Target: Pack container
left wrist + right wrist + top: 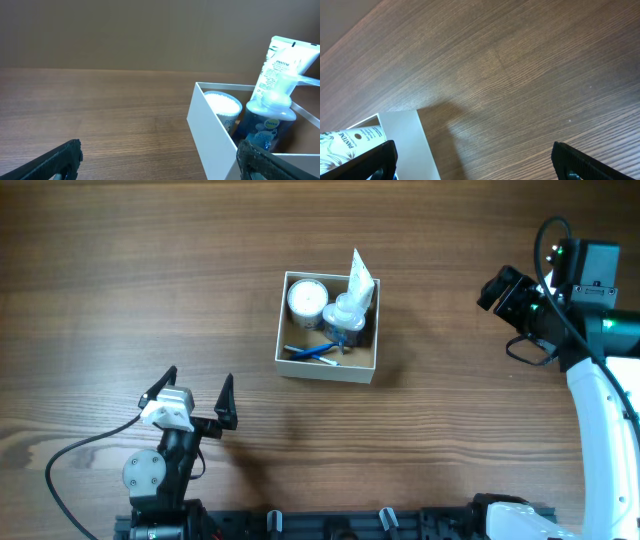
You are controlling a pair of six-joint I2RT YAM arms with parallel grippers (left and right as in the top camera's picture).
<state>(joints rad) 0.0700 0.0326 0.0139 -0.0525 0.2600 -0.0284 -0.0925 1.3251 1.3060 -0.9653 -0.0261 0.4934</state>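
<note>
Four sorts of toiletry sit inside the container (284, 330), which rests near the middle of the surface (120, 270), a little right of centre and well apart from both arms. A round white-lidded jar (307, 300) fills the far left corner. A blue pump bottle (347, 318) stands just beside it, and a white tube (361, 275) leans in the far right corner. Some slender blue items (312, 352), too small to name, lie flat along the near wall.

The left tool (200, 385) hangs over the near left part of the surface, its fingers spread and holding nothing. The right tool (510, 315) is off to the far right, also spread and empty, as the right wrist view confirms. No loose item shows on the surface in any view.

Packing looks finished or close to it. If something remains, it lies out of sight, and the next move would call for fetching it and lowering it into the bare tan patch at the near right. Otherwise the arms need only keep away from the box.

The container opens upward. Being square, it has no real long axis, and its walls sit slightly turned against the wood grain. The tube's long axis runs nearly upright, tilted toward the far right, flat crimped end uppermost. The bottle is upright too, and in the left wrist view its spout points right.
</note>
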